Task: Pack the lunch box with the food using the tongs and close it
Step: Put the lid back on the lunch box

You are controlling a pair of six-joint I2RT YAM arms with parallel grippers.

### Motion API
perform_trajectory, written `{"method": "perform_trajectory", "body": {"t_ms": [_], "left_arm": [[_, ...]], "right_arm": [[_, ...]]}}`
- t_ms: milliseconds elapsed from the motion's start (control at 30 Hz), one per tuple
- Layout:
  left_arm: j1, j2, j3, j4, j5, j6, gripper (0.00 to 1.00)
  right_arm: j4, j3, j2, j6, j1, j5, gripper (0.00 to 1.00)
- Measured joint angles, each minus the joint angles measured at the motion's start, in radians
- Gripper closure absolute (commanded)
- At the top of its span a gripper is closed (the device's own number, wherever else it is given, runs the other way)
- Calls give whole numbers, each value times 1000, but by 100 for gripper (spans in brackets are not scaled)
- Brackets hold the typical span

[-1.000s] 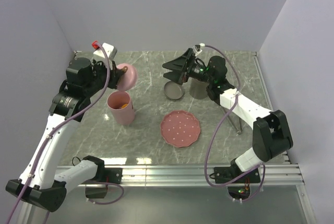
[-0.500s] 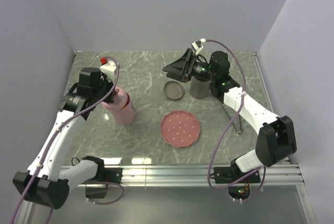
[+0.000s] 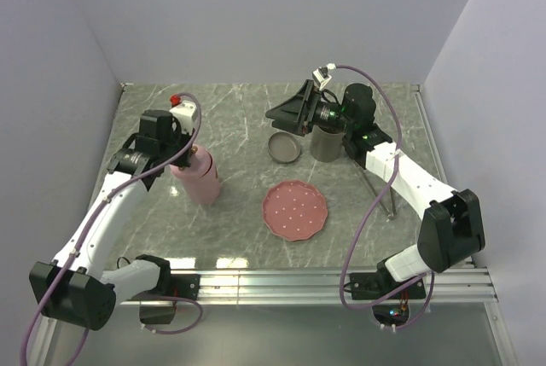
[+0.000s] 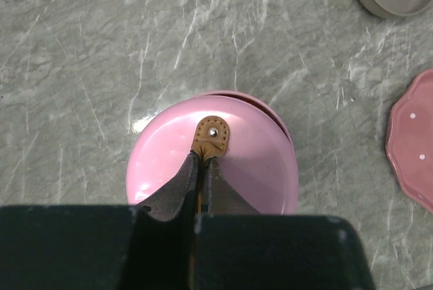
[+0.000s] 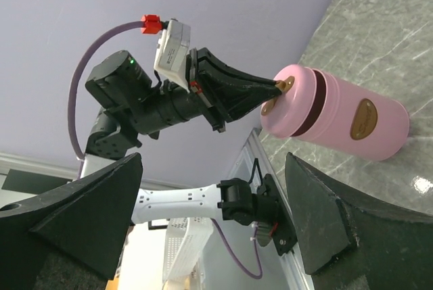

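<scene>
The pink cylindrical lunch box (image 3: 201, 180) stands at the left of the table with its pink lid (image 4: 211, 165) sitting on top. My left gripper (image 4: 201, 159) is shut on the lid's brown leather tab (image 4: 211, 136), directly above the box. In the right wrist view the box (image 5: 352, 119) shows with the lid (image 5: 294, 101) on its end and the left gripper (image 5: 274, 87) at the tab. My right gripper (image 3: 286, 114) hangs open and empty above the back middle of the table. The tongs (image 3: 380, 191) lie at the right. The food is out of view.
A shallow grey round tin (image 3: 284, 148) lies under my right gripper, and a grey cylinder (image 3: 325, 143) stands just to its right. A pink scalloped plate (image 3: 295, 210) lies at the front middle. Walls close in the back and both sides.
My left gripper lowered the tilted lid from above the open lunch box onto its top. The right arm drew back a little, uncovering the grey cylinder.
</scene>
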State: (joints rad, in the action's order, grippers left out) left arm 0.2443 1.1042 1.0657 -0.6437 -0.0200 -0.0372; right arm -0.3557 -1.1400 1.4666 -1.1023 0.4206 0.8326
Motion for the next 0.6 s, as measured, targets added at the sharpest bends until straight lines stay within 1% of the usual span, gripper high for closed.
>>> {"method": "perform_trajectory", "body": {"t_ms": [367,600], "left_arm": [[0,55,0,49,3,0,100],[0,52,-30,68,2,1,100]], "right_arm": [[-3,2,0,-7,0,1,7],[-3,2,0,-7,0,1,7]]}}
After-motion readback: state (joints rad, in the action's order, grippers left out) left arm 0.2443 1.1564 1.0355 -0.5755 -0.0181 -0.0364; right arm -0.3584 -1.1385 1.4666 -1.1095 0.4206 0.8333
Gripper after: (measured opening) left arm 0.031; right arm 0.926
